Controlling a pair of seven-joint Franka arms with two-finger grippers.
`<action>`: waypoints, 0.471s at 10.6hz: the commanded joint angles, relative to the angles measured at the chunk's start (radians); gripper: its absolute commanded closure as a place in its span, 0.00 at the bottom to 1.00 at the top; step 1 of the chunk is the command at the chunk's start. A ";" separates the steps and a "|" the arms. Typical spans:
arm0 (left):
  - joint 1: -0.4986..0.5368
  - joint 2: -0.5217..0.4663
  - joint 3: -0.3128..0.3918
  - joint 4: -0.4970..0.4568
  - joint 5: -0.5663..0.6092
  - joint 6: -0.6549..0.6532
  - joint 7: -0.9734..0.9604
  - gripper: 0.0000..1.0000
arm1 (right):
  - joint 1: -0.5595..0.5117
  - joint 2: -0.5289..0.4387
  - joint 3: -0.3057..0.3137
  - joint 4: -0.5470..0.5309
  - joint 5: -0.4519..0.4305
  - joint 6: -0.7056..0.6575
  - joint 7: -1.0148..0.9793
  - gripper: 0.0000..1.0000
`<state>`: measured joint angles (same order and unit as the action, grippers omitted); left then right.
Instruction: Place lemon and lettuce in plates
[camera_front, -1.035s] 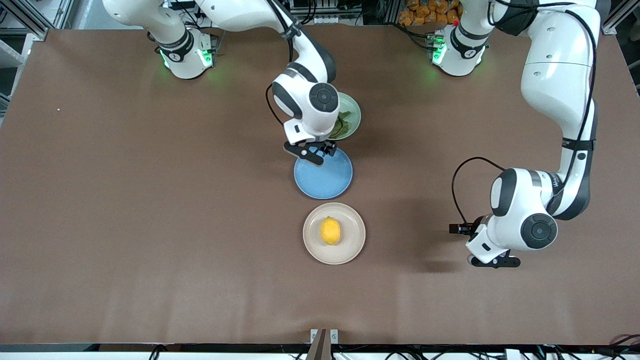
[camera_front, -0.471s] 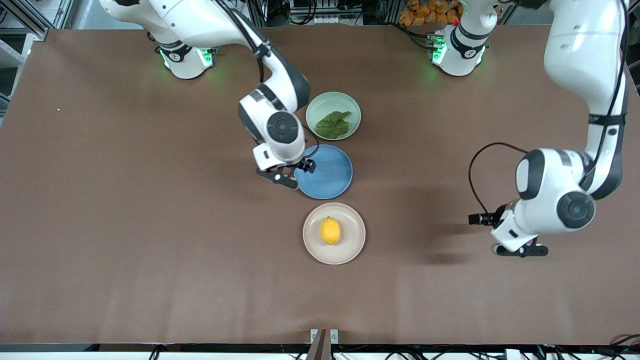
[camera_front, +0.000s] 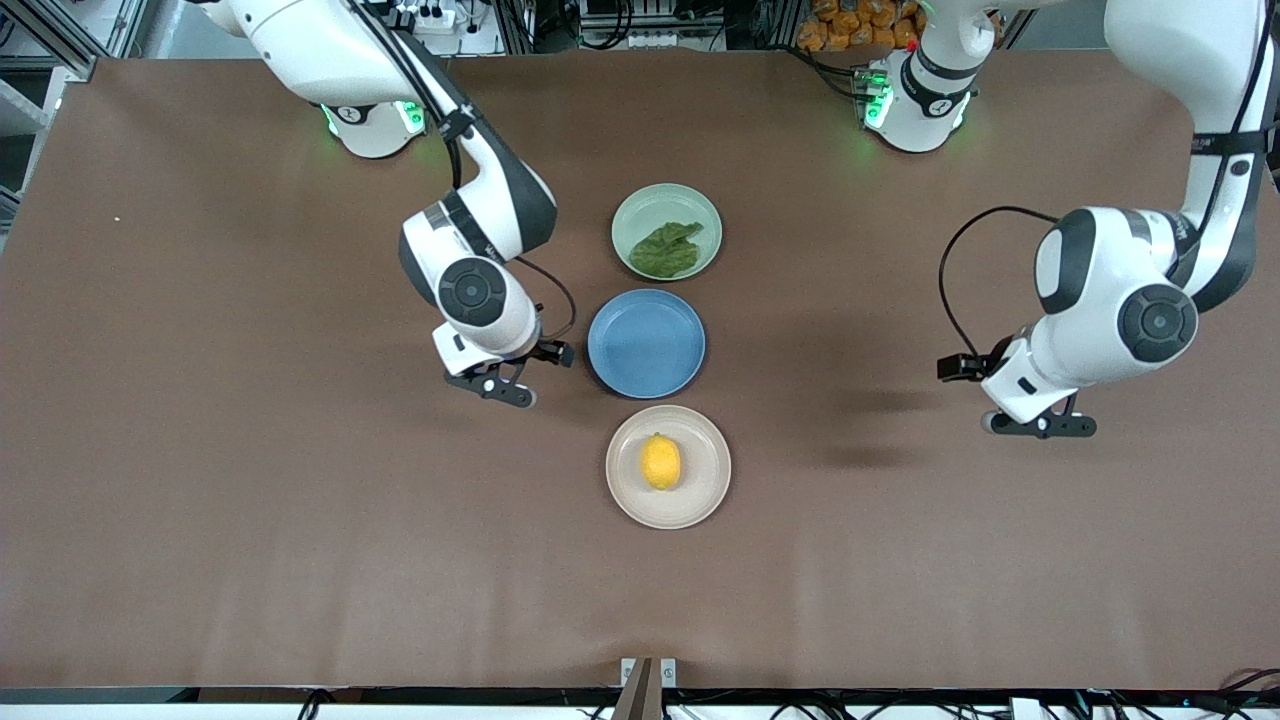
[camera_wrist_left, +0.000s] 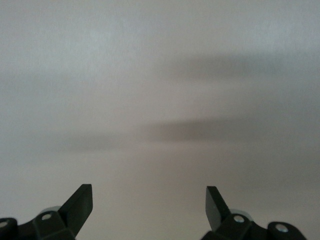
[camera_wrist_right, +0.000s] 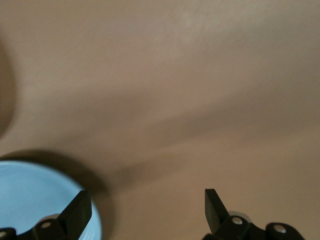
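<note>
Lemon (camera_front: 660, 462) lies on the beige-pink plate (camera_front: 701, 502), near the plate's centre, long axis roughly upright in the front view. Lettuce (camera_front: 667, 250) leaf lies flat in the mint green plate (camera_front: 634, 215), which is the plate farthest from the front camera. Between these two sits a blue plate (camera_front: 646, 343) with nothing on it; the three plates form a straight line mid-table, rims close together but apart. Right gripper (camera_front: 497, 383) hangs over bare brown table (camera_front: 250, 450) just beside the blue plate, toward the right arm's end; the right wrist view shows both fingers (camera_wrist_right: 79, 210) spread wide with nothing between them, and an arc of the blue plate (camera_wrist_right: 35, 200) next to one finger. Left gripper (camera_front: 1037, 424) is over bare table well apart from the plates, toward the left arm's end; the left wrist view shows its fingers (camera_wrist_left: 80, 202) spread wide, holding nothing, only table surface and shadow bands ahead. Neither gripper touches any plate, the lemon or the lettuce.
</note>
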<state>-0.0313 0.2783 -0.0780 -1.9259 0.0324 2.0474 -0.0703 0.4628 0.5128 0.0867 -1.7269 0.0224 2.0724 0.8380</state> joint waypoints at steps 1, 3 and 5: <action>-0.004 -0.161 0.004 -0.099 -0.026 -0.025 0.027 0.00 | -0.087 -0.045 0.028 -0.040 -0.041 -0.003 -0.077 0.00; 0.001 -0.256 0.003 -0.081 -0.026 -0.161 0.027 0.00 | -0.153 -0.054 0.028 -0.040 -0.048 -0.006 -0.164 0.00; -0.005 -0.291 0.004 0.008 -0.026 -0.302 0.026 0.00 | -0.219 -0.057 0.030 -0.039 -0.048 -0.008 -0.258 0.00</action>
<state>-0.0328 0.0241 -0.0779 -1.9593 0.0315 1.8284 -0.0703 0.3004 0.4913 0.0909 -1.7329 -0.0057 2.0676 0.6361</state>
